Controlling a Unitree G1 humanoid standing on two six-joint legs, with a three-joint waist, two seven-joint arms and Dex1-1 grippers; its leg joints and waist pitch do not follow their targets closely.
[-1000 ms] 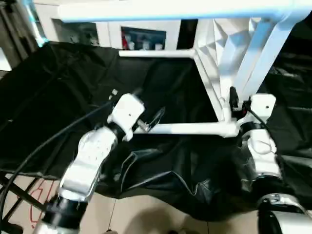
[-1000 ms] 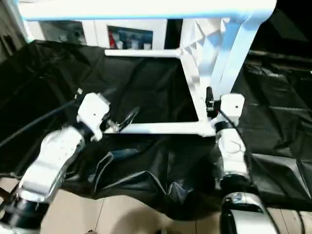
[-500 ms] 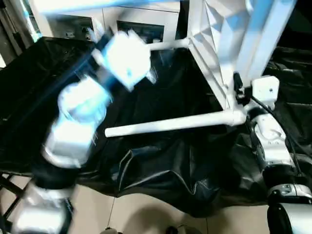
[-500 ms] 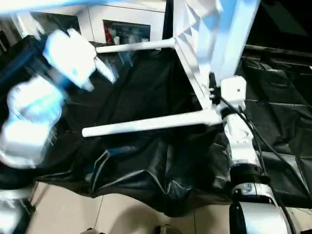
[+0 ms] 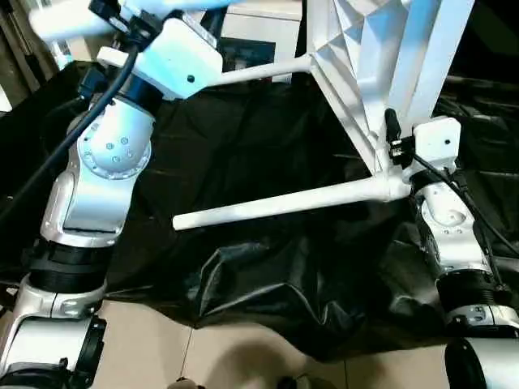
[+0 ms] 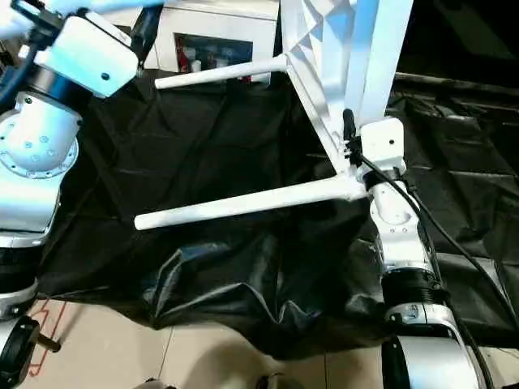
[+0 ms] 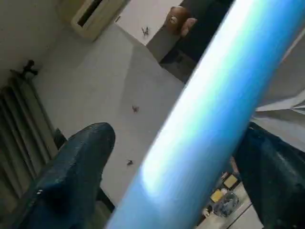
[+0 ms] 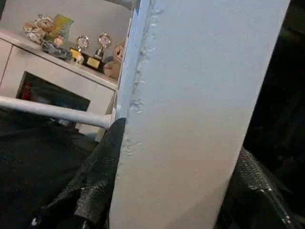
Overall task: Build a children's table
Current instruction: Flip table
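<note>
The children's table's white tabletop [image 5: 357, 49] stands on edge over the black cloth, ribbed underside facing left. My right gripper [image 8: 183, 143] is shut on its lower edge, one finger [image 8: 102, 176] on each face, seen also at the tabletop's bottom corner [image 5: 391, 146]. A lower leg [image 5: 276, 203] juts left from that corner, its free end in the air. Another leg [image 5: 259, 73] sticks out higher up. My left arm is raised at the upper left, and my left gripper [image 7: 176, 138] stands open around a top leg [image 5: 65, 20], which runs between its fingers [image 7: 81, 167].
A crumpled black cloth [image 5: 268, 146] covers the work surface and hangs over its front edge. Behind stands a white cabinet [image 5: 251, 16] with glass doors. Tiled floor [image 5: 243, 356] lies below. A black cable runs along each forearm.
My left arm has swung up from the free end of the lower leg to the top leg. The tabletop has tilted, and the lower leg's free end now slopes downward.
</note>
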